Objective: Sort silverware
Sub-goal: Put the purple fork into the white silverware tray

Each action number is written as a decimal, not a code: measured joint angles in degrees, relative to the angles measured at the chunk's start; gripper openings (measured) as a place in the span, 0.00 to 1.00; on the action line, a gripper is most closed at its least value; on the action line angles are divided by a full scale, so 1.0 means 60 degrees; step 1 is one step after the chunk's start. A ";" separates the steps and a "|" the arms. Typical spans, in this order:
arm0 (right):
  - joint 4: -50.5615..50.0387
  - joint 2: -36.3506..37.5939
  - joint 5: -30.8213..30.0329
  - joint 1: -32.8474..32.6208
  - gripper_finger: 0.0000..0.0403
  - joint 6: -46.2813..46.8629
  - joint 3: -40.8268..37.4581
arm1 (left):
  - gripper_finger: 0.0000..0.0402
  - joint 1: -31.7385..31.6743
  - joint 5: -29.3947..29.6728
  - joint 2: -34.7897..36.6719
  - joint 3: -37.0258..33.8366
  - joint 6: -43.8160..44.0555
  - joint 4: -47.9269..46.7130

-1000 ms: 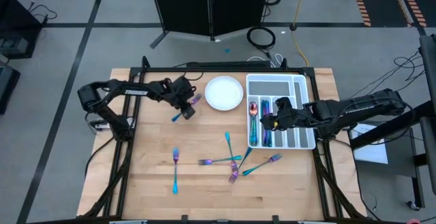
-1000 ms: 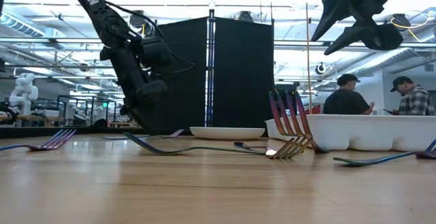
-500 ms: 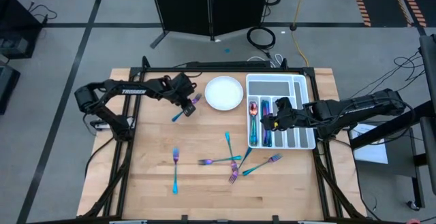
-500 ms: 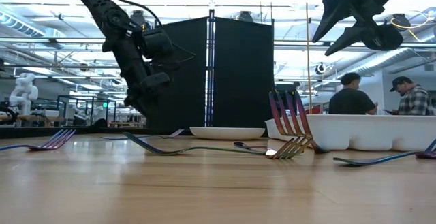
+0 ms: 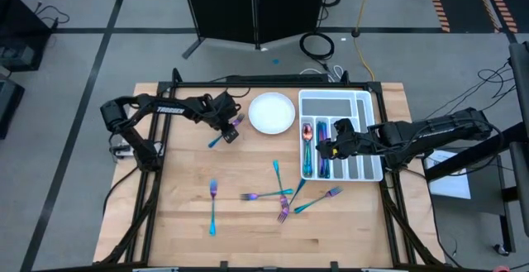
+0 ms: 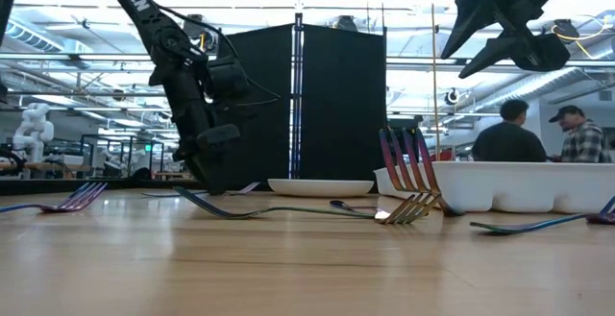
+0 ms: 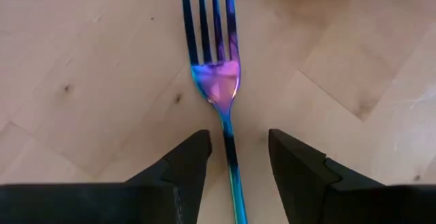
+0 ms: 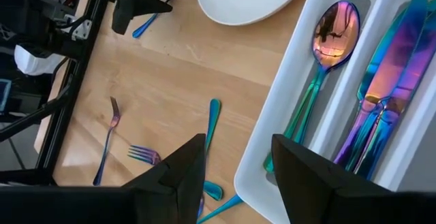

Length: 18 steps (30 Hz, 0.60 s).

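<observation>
My left gripper [image 5: 227, 131] is open and low over an iridescent fork [image 7: 216, 81] that lies flat on the wood near the white plate [image 5: 272, 112]. Its fingers stand on either side of the fork's handle [image 7: 234, 163] without touching it. My right gripper [image 5: 325, 148] is open and empty above the white cutlery tray [image 5: 364, 98]. The tray holds a spoon [image 8: 325, 43] and knives [image 8: 390, 67] in separate compartments. Several more forks [image 5: 281, 196] lie loose on the table's middle, some crossing one another.
A single fork [image 5: 212, 206] lies toward the near left. The tray's far compartment [image 5: 335, 103] shows bare. The table's metal frame [image 5: 153, 181] runs along both sides. Two people [image 6: 538, 133] stand in the room beyond the table.
My left gripper has risen a little and come down again over the fork by the plate, opening wider. The fork has not moved.
</observation>
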<state>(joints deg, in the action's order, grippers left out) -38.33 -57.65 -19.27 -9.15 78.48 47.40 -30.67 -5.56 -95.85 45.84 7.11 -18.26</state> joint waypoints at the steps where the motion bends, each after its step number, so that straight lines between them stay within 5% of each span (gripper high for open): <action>1: 0.0000 0.0000 0.0015 0.0000 0.40 0.0030 0.0000 | 0.40 0.0001 -0.0028 -0.0031 0.0000 0.0000 -0.0001; 5: 0.0007 0.0000 0.0023 0.0000 0.40 0.0051 0.0000 | 0.31 -0.0001 -0.0138 -0.0041 0.0000 0.0007 -0.0073; 11: 0.0007 -0.0004 0.0023 0.0000 0.40 0.0042 0.0000 | 0.04 -0.0095 -0.0178 -0.0054 0.0000 0.0286 -0.0223; 18: 0.0007 -0.0004 0.0030 -0.0033 0.40 0.0015 0.0000 | 0.01 -0.0367 -0.1355 0.0019 -0.0007 0.1218 -0.0354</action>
<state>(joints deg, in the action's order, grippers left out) -38.28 -57.67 -19.09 -9.34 78.57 47.40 -32.87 -13.69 -95.73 45.80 14.42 -20.39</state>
